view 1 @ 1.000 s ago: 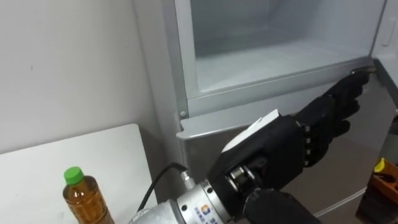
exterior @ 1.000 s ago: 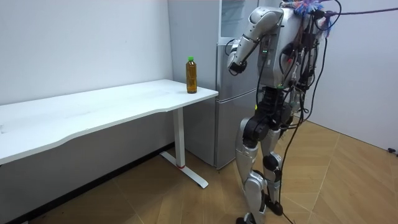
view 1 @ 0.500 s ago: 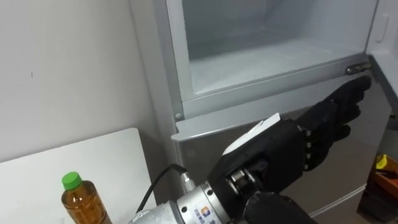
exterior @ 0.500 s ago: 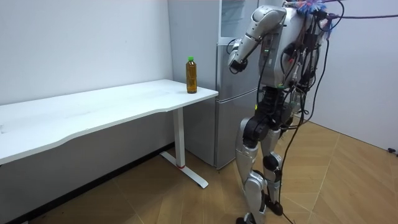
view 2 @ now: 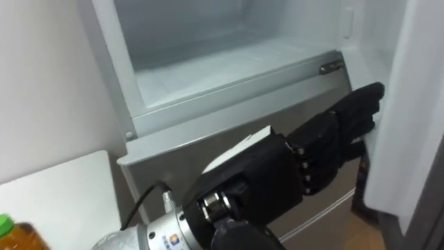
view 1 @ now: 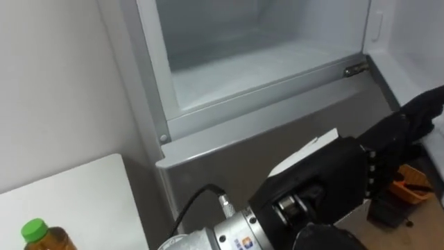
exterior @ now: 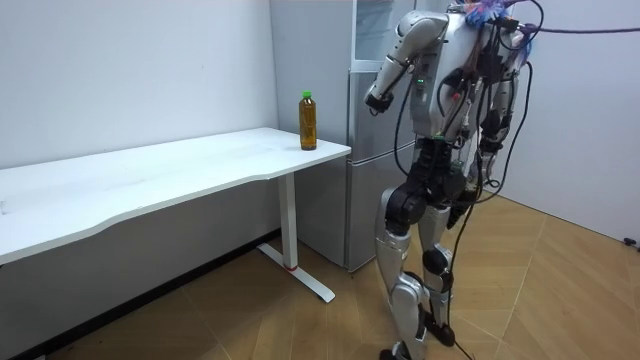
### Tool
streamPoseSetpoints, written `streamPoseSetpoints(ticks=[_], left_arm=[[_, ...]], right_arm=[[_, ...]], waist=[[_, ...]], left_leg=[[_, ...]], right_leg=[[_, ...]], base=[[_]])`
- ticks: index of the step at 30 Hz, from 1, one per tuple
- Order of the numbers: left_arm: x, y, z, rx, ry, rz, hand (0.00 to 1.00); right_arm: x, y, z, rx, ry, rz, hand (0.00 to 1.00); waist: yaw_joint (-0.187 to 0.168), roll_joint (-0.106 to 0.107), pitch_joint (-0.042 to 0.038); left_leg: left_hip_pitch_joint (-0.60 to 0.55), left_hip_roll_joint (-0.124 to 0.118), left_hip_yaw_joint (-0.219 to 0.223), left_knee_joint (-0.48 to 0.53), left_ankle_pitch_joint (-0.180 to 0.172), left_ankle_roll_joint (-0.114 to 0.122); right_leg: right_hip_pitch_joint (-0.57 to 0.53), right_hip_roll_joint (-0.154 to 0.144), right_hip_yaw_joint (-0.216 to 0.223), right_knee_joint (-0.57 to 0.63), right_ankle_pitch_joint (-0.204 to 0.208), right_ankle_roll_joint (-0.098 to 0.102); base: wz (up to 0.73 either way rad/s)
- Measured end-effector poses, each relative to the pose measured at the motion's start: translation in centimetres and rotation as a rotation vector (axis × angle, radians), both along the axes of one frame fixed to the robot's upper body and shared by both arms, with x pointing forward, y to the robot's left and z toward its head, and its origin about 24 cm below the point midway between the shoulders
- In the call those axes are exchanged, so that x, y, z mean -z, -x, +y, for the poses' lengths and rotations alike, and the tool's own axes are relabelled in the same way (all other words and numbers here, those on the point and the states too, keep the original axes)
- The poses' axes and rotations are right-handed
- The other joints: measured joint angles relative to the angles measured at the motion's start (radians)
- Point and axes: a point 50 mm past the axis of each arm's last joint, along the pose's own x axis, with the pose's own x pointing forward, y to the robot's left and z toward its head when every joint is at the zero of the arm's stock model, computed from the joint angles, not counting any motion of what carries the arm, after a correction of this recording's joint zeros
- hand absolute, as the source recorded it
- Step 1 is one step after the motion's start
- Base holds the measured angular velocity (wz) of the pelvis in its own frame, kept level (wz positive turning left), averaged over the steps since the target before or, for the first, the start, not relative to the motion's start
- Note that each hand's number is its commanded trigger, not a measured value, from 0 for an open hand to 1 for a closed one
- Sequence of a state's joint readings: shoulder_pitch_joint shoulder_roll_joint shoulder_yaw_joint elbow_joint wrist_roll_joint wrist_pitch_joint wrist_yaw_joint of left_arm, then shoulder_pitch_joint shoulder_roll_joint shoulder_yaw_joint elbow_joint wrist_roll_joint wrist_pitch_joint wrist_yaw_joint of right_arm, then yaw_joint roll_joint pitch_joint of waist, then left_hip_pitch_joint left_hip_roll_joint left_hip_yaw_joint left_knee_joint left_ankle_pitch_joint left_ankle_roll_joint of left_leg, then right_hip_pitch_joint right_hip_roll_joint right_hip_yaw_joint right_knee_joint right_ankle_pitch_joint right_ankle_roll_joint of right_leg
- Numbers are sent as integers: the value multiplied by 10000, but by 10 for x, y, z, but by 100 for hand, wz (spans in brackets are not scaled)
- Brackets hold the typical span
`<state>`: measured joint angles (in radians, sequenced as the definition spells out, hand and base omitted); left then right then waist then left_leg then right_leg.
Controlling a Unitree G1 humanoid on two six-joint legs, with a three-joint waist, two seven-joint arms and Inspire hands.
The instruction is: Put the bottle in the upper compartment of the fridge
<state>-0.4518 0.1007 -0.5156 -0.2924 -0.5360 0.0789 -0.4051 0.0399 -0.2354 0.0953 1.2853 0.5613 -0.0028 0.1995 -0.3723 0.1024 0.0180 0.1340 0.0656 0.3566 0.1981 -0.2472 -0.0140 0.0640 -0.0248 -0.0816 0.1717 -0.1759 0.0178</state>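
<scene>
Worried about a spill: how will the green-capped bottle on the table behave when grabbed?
The bottle looks nearly full of amber liquid, so probably heavy for its size. Tall and narrow near the table corner, a sideways nudge could tip it. Its cap is on, so leaking seems unlikely.

A bottle (exterior: 308,120) with a green cap and amber liquid is seen standing upright near the end corner of a white table (exterior: 150,180), close beside the grey fridge. The upper fridge (view 1: 263,62) is shown standing open, with its white inner walls and pale floor exposed.
</scene>
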Motion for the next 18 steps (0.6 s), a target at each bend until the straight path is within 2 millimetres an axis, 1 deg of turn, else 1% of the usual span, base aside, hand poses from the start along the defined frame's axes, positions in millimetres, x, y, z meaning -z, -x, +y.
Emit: streamPoseSetpoints(ticks=[1,8,9,11,13,14,16,18], left_arm=[[-1,-1,-1,18,-33,-46,0],[-7,-5,-9,357,-192,-307,0],[-7,-4,-10,451,-210,-346,0],[-7,-3,-11,514,-209,-357,0],[-8,-3,-11,570,-214,-394,0],[-8,-3,-11,576,-214,-407,0],[-8,-3,-11,581,-218,-429,0],[-9,-3,-12,591,-212,-442,0]], right_arm=[[0,0,0,-2,-11,8,0],[0,-1,0,-114,-131,-15,0],[0,-1,0,-131,-178,-27,0],[0,-1,1,-88,-221,-49,0],[0,0,0,-51,-259,-18,0],[0,0,0,-35,-280,-17,0],[0,-1,1,47,-375,-30,0],[0,-1,1,88,-389,-17,0]], waist=[[-67,-9,6],[-105,-6,17],[-104,-1,20],[-104,6,17],[-143,24,22],[-153,30,24],[-151,46,23],[-188,53,26]], left_leg=[[-8,-3,21,-2,-2,-2],[-68,16,342,52,-2,-2],[-98,74,521,68,-7,-10],[-112,113,606,73,-8,-12],[-121,180,796,123,-8,-13],[-131,201,818,156,-9,-14],[-153,294,1025,258,-32,-52],[-169,337,1071,274,-32,-52]], right_leg=[[-80,-2,28,9,1,2],[-301,20,312,47,22,5],[-357,51,369,41,40,-15],[-465,124,515,84,54,-37],[-526,179,561,126,70,-65],[-543,195,588,130,78,-77],[-625,295,780,138,117,-141],[-654,345,811,138,139,-178]], base=[[-14],[-15],[-19],[-23],[-20],[-20],[-27],[-17]])
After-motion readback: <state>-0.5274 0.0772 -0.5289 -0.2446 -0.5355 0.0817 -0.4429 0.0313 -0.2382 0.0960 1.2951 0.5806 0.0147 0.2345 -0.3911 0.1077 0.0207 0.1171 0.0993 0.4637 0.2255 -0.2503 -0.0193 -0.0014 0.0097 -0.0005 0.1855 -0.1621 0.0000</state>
